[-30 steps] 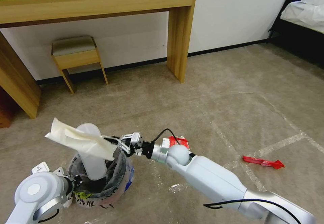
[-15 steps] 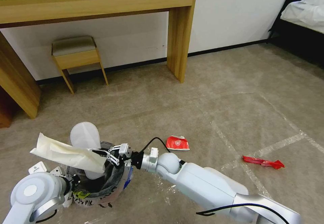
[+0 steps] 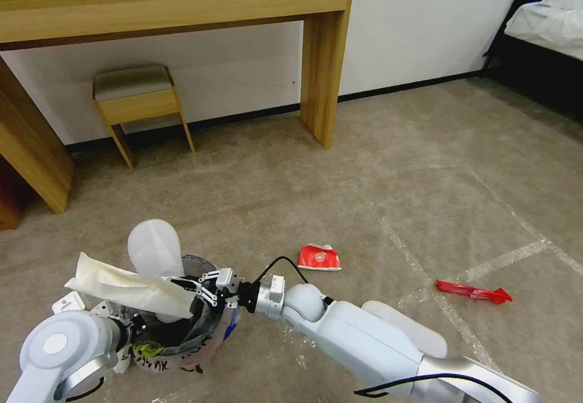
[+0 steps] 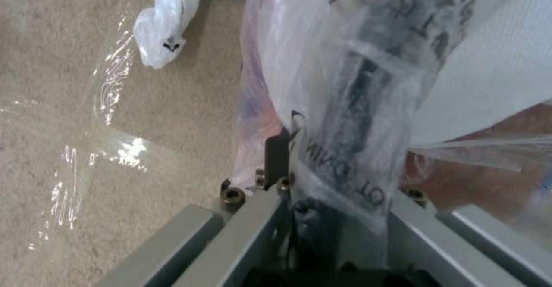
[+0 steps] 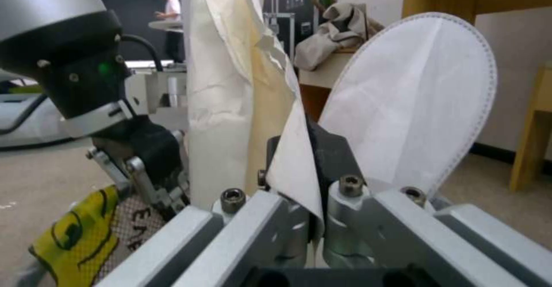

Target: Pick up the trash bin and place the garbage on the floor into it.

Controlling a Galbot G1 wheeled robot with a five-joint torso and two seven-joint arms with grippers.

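Observation:
The trash bin [image 3: 182, 345], lined with clear plastic and marked with black scribbles, stands on the floor [image 3: 376, 166] at the lower left. My left gripper [image 4: 290, 157] is shut on its rim and liner [image 4: 356, 106]. A white slipper sole [image 3: 155, 248] stands upright inside the bin. My right gripper [image 3: 195, 291] is shut on a crumpled beige paper [image 3: 127, 284], holding it across the bin's mouth; the paper [image 5: 230, 84] is pinched between the fingers beside the sole [image 5: 414, 97]. A squashed red carton [image 3: 319, 257] and a red wrapper [image 3: 473, 292] lie on the carpet to the right.
A wooden desk [image 3: 182, 2] stands against the far wall with a small stool [image 3: 136, 96] under it. A bed [image 3: 546, 20] is at the far right. A white scrap of plastic [image 4: 164, 24] lies on the carpet beside the bin.
My right gripper has come down and to the left with the beige paper, from above the bin to its mouth. The left arm still holds the bin.

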